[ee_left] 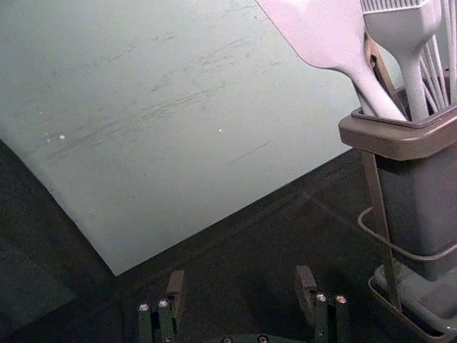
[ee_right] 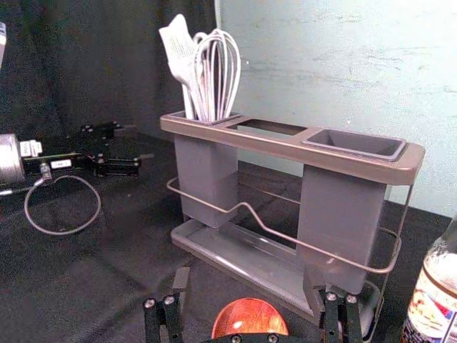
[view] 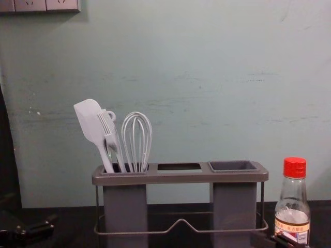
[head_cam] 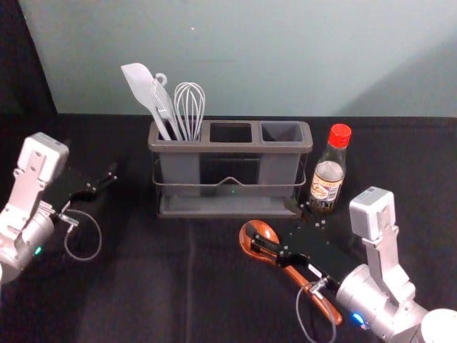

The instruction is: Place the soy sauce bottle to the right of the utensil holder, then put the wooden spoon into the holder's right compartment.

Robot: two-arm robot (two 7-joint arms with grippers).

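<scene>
- Wooden spoon (head_cam: 265, 229): on the dark-covered desk (head_cam: 189, 286), in front of the right half of the utensil holder (head_cam: 232, 146). Its long axis runs diagonally, the bowl pointing toward the desk's far edge and somewhat left, the handle end toward the near right.
- Soy sauce bottle (head_cam: 328, 175): upright on the desk beside the holder's right end, well in from the far edge. Its long axis is vertical, red cap (head_cam: 340, 135) up, label (view: 292, 231) facing the front.
- Right gripper (head_cam: 280, 221): reaching in from the desk's near right, over the spoon's bowl end. In the right wrist view its fingers stand wide apart with the bowl between them, gripping nothing. The chest view has part of it in front of the bottle's lower body.
- Left gripper (head_cam: 103, 170): parked over the left part of the desk, to the left of the holder; fingers spread wide, holding nothing.
- Holder: its long side runs roughly along the desk's far edge. A whisk (view: 136, 139), a pale spatula (view: 89, 121) and a slotted utensil (view: 113, 139) stand heads up in its left compartment, the spatula leaning left.
</scene>
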